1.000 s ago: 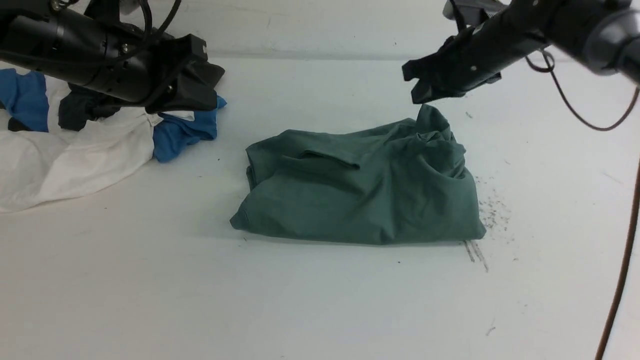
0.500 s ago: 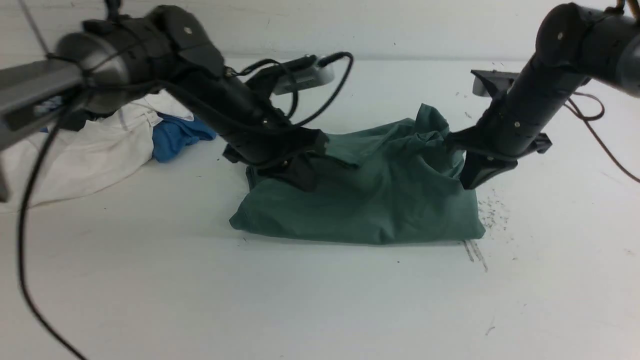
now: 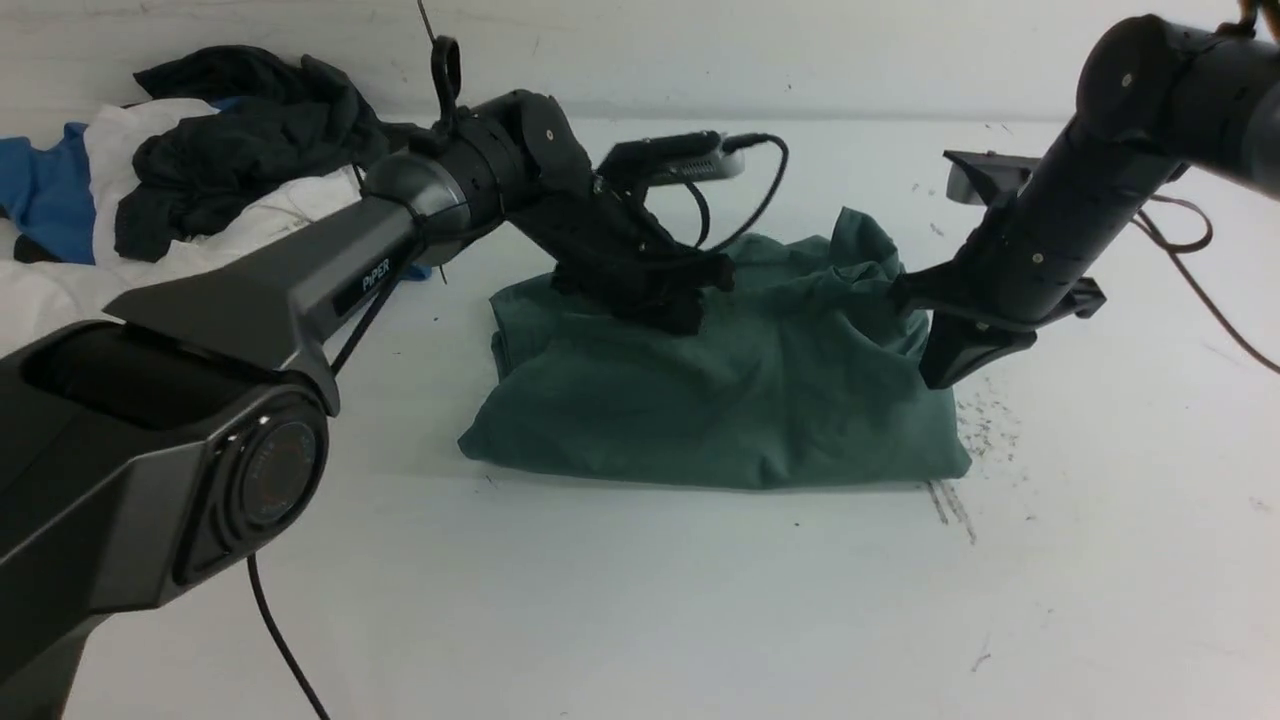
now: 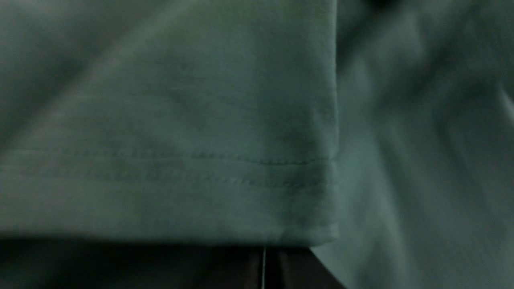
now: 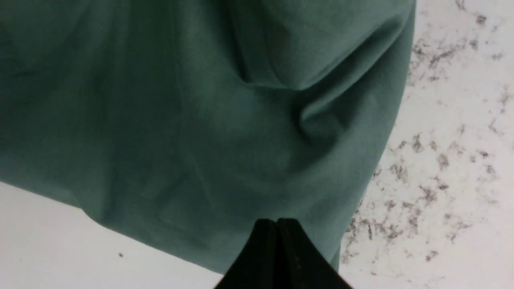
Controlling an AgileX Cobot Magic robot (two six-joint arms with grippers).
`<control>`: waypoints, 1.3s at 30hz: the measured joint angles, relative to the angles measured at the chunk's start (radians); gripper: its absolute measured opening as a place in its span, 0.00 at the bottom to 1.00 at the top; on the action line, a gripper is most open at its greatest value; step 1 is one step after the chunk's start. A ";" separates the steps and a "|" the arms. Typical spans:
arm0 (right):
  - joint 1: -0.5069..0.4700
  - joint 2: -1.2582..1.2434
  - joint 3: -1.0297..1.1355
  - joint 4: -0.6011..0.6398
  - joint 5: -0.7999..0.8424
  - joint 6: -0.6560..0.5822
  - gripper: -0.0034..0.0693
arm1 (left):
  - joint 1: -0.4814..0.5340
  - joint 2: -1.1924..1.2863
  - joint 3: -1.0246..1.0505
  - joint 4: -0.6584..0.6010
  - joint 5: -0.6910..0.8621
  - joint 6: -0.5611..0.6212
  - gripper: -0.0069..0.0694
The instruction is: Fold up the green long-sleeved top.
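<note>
The green top (image 3: 720, 390) lies bunched in the middle of the white table (image 3: 640, 600). The left gripper (image 3: 680, 305) presses on its far side, jaws together, and the right gripper (image 3: 935, 365) hovers above its right edge, also closed, probably to flatten the folds.

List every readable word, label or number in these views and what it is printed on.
"PiPER": white lettering on the left arm link, front view.
Green top: no logo or tag is showing in any view.
Nothing else is readable.
</note>
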 joint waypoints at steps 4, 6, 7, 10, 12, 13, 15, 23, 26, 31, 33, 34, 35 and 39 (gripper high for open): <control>0.000 0.000 0.000 -0.024 0.000 0.000 0.03 | 0.072 0.003 -0.008 0.027 -0.077 -0.077 0.09; -0.003 -0.001 0.000 -0.048 0.000 0.000 0.03 | 0.124 -0.018 -0.008 0.040 -0.040 -0.086 0.09; -0.007 -0.002 0.000 -0.052 0.000 0.000 0.03 | 0.139 -0.030 -0.009 0.044 -0.016 -0.087 0.09; -0.028 -0.017 0.000 -0.054 0.000 0.000 0.03 | 0.173 -0.074 -0.027 0.068 0.074 -0.091 0.09; -0.059 -0.061 0.000 -0.054 -0.001 0.000 0.03 | 0.201 -0.154 -0.069 0.114 0.195 -0.094 0.09; -0.064 -0.065 0.000 -0.054 -0.001 0.000 0.03 | 0.201 -0.154 -0.069 0.118 0.195 -0.094 0.09; -0.092 -0.134 0.007 -0.058 -0.001 0.000 0.03 | 0.207 -0.239 -0.108 0.168 0.287 -0.097 0.09; -0.111 -0.641 0.323 -0.045 -0.019 0.008 0.03 | 0.206 -0.384 -0.136 0.210 0.376 -0.101 0.09; -0.111 -0.917 0.576 -0.040 -0.197 0.009 0.03 | 0.206 -0.385 -0.136 0.222 0.385 -0.100 0.09; -0.111 -1.370 1.073 0.019 -0.714 -0.105 0.03 | 0.206 -0.384 -0.136 0.223 0.385 -0.100 0.09; -0.111 -1.483 1.203 0.060 -0.807 -0.191 0.03 | 0.206 -0.384 -0.136 0.212 0.385 -0.100 0.09; -0.111 -1.542 1.262 0.077 -0.822 -0.226 0.03 | 0.206 -0.384 -0.136 0.201 0.385 -0.100 0.09; -0.111 -1.595 1.306 0.101 -0.830 -0.273 0.03 | 0.206 -0.384 -0.136 0.185 0.385 -0.100 0.09; -0.111 -1.748 1.382 0.134 -0.878 -0.354 0.03 | 0.206 -0.382 -0.136 0.127 0.385 -0.100 0.09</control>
